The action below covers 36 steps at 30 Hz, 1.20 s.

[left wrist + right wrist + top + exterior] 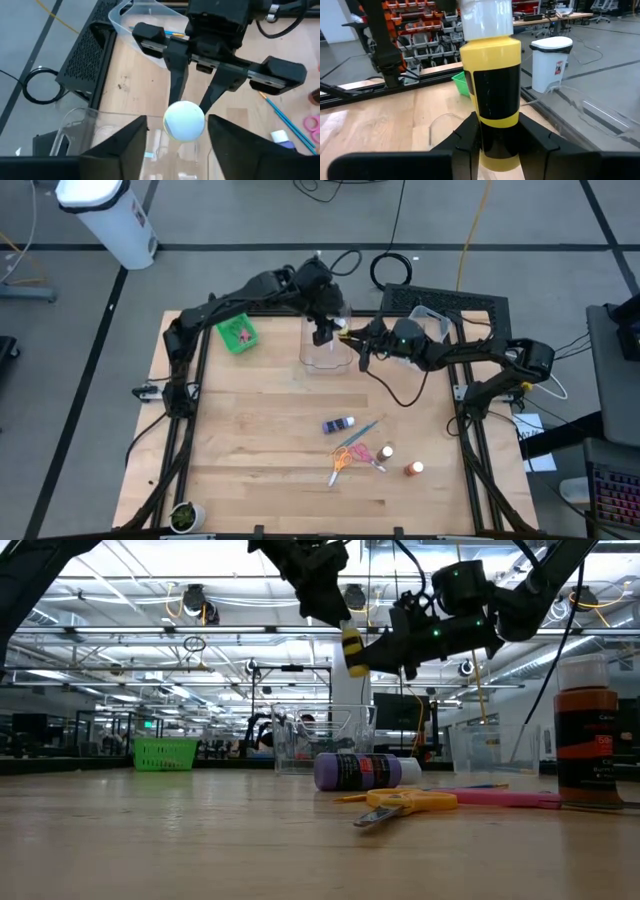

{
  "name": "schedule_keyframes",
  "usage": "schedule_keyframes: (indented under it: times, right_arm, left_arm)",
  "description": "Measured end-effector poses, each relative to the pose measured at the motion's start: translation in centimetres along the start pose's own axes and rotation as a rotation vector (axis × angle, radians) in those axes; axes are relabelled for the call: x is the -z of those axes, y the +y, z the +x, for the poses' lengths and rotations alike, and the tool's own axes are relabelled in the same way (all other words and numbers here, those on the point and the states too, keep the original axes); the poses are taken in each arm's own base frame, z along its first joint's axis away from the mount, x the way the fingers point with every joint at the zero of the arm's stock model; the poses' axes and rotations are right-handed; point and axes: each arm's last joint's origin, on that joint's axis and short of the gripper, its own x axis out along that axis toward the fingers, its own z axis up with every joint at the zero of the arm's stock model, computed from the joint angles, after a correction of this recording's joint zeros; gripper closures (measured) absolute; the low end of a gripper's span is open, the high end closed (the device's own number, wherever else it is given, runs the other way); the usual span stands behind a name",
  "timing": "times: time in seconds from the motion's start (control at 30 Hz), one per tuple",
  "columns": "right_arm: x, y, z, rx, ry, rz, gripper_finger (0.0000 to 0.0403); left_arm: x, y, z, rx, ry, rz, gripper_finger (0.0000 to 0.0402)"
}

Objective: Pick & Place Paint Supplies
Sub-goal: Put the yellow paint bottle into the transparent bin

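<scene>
1. Above the clear tub (325,348) at the table's far edge, the right gripper (347,337) holds a yellow paint bottle (492,95); both arms meet over this spot.
2. Bottle look: yellow body, black label band around the middle, white cap (184,120) on top. In the right wrist view it stands upright between the two dark fingers, which clamp its lower body.
3. In the low view the yellow bottle (353,651) hangs in the air, well above the table top, tilted slightly.
4. Left gripper (322,332) is just beside it, over the same tub. In the left wrist view its fingers (125,145) stand apart on either side of the white cap, not touching it: spread, holding nothing.
5. Rest of the supplies lie near mid-table, well apart from the tub: a purple bottle (338,424) on its side, white cap to the right; blue paintbrushes (362,435) just beside it; orange-handled scissors (341,460) touching or overlapping pink-handled scissors (366,456).
6. An orange bottle (413,469) and another small white-capped bottle (386,451) stand upright near the scissors; that second one's colour I can't tell.
7. Green bin (237,334) sits at the far left of the table, something pink inside.
</scene>
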Motion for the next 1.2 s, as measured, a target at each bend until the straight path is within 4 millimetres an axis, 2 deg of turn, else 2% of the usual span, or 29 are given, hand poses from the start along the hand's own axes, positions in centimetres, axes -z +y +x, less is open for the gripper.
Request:
schedule_keyframes:
  times: [0.13, 0.3, 0.67, 0.77, 0.93, 1.03, 1.2]
  right_arm:
    - [0.0, 0.5, 0.1, -0.012, -0.001, 0.000, 0.0319]
    - [0.1, 0.9, 0.1, -0.024, 0.005, 0.000, 0.0319]
    - [0.1, 1.2, 0.1, -0.039, 0.009, -0.003, 0.0319]
    - [0.1, 1.2, 0.1, -0.043, 0.009, -0.003, 0.0318]
    - [0.1, 1.2, 0.1, -0.043, 0.007, -0.003, 0.0287]
    - [-0.2, 1.2, 0.0, -0.040, -0.005, -0.009, 0.0252]
    - [-1.0, 1.2, -1.1, -0.037, -0.017, -0.007, 0.0195]
  left_arm:
    - [0.1, -0.1, 0.0, 0.008, 0.012, -0.011, 0.0227]
    - [0.1, -0.6, 0.3, 0.022, 0.015, 0.008, 0.0249]
    - [0.1, -1.2, 0.4, 0.052, 0.024, 0.014, 0.0263]
    - [0.2, -1.2, 0.4, 0.057, 0.032, 0.012, 0.0284]
    - [0.1, -1.3, 0.3, 0.060, 0.027, 0.024, 0.0287]
    - [-0.1, -1.3, -0.9, 0.001, 0.022, 0.058, 0.0287]
    - [0.0, 0.4, -4.8, -0.070, -0.034, 0.044, 0.0287]
